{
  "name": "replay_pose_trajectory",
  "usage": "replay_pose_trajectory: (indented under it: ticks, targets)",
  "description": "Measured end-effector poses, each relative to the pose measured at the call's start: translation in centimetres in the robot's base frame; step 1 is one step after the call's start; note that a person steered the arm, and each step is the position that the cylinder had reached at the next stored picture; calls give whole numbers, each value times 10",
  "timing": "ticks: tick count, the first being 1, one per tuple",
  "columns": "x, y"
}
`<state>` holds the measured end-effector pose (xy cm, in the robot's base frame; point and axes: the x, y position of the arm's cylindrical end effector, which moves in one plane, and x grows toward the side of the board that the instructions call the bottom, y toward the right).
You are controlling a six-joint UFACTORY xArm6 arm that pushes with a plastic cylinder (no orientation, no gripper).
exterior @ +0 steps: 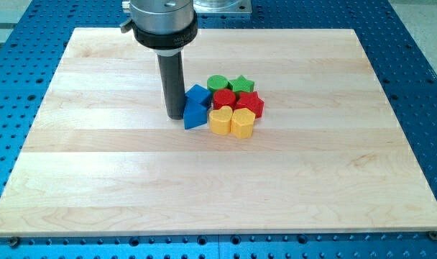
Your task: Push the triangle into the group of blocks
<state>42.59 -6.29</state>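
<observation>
A blue triangle [194, 115] lies on the wooden board [118, 180], at the left side of a tight group of blocks. My tip [175, 116] stands right against the triangle's left side. A blue cube-like block [198, 94] sits just above the triangle. The group holds a green round block [217, 83], a green star [241, 85], a red round block [223, 98], a red star [250, 103], a yellow heart [220, 121] and a yellow hexagon [243, 123]. The triangle is just short of the yellow heart.
The arm's grey mount [163, 21] hangs over the board's top edge. A blue perforated table [420, 43] surrounds the board on all sides.
</observation>
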Motion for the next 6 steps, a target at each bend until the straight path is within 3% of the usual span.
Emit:
replay_pose_trajectory:
  ticks: [3, 6]
  targets:
    - [27, -1]
    - [29, 26]
